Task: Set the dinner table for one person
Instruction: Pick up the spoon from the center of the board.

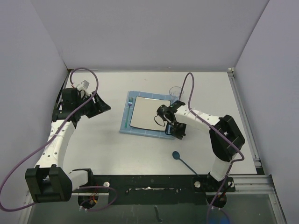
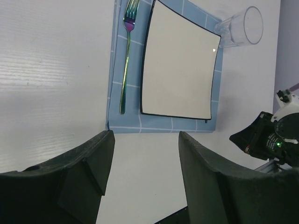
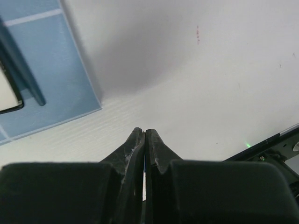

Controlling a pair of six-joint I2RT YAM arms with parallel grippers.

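Note:
The dinner table point(image 1: 93, 149) is a white tabletop with a blue grid placemat point(image 1: 125, 126) at its middle. On the mat lie a square dark-rimmed plate point(image 1: 147, 114) and, left of it, an iridescent fork point(image 2: 125, 60). A clear glass point(image 1: 175, 92) stands at the mat's far right corner. A teal spoon point(image 1: 176, 155) lies on the bare table nearer the arms. My right gripper point(image 3: 145, 133) is shut and holds nothing, low over the table by the mat's near right corner. A dark teal utensil point(image 3: 25, 74) lies on the mat beside the plate's rim. My left gripper point(image 2: 145, 135) hangs open and holds nothing, left of the mat.
Grey walls close in the table on three sides. A black rail point(image 1: 154, 179) with the arm bases runs along the near edge. Purple cables point(image 1: 86, 72) loop over both arms. The right arm point(image 2: 268, 140) shows in the left wrist view.

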